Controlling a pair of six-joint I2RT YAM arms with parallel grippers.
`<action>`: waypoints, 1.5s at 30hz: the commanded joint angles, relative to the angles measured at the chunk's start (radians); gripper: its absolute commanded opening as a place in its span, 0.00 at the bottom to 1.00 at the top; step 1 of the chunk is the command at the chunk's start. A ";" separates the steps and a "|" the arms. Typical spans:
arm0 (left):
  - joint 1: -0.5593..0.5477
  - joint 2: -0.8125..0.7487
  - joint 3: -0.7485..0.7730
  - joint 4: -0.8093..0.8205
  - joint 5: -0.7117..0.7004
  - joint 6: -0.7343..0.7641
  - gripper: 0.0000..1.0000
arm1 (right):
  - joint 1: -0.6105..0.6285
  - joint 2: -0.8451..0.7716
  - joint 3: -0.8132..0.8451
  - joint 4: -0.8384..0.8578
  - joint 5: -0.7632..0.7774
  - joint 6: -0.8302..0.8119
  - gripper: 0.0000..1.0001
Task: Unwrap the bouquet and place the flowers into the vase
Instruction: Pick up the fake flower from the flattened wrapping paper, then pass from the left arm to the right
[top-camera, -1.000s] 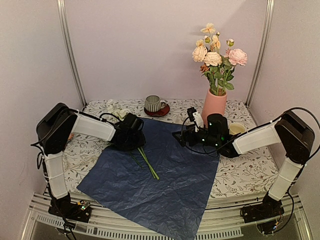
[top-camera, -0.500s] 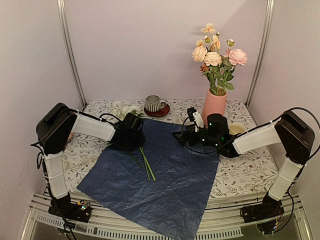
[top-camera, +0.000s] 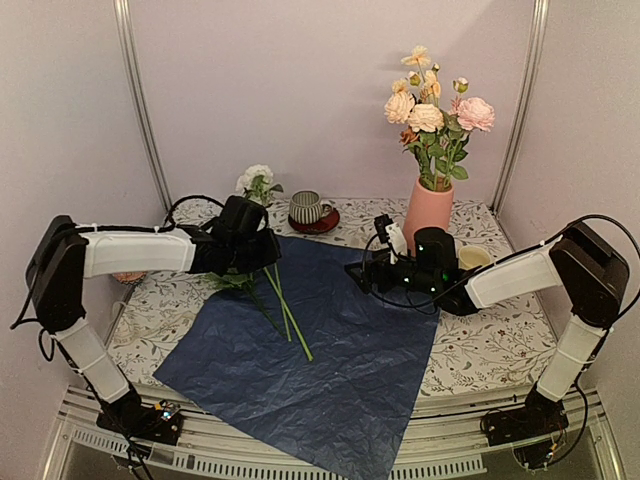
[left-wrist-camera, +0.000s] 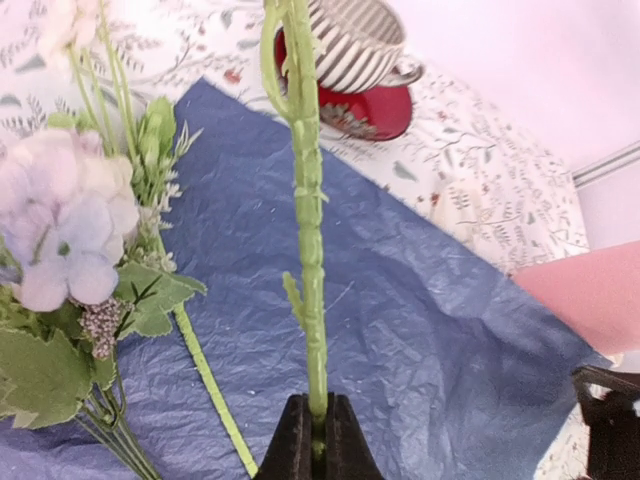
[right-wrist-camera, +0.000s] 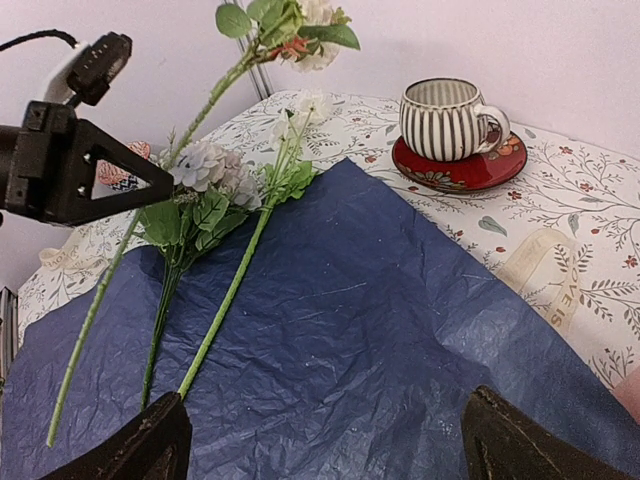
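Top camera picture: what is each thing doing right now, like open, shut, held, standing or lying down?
White-bloomed green-stemmed flower: held, bloom end raised.
Left gripper: shut on that flower's stem.
Right gripper: open, holding nothing.
Crinkled blue wrapping paper: unwrapped, spread flat.
Lilac flower bunch: lying on the paper.
Tall salmon-pink vase: upright, holding pastel flowers.
Striped cup: upright on its red saucer.

Floral-patterned table (top-camera: 480, 350) carries blue paper (top-camera: 340, 360), red saucer (top-camera: 327, 225), pink vase (top-camera: 428, 215), cream mug (top-camera: 473, 257)
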 joint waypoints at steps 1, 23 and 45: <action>-0.027 -0.092 -0.026 -0.013 -0.038 0.103 0.00 | 0.000 0.016 0.016 -0.003 -0.001 -0.005 0.95; -0.058 -0.567 -0.463 0.488 0.303 0.430 0.00 | 0.018 -0.210 0.053 -0.125 -0.222 0.009 0.93; -0.067 -0.644 -0.578 0.696 0.456 0.435 0.00 | 0.054 -0.335 0.112 -0.142 -0.343 0.070 0.91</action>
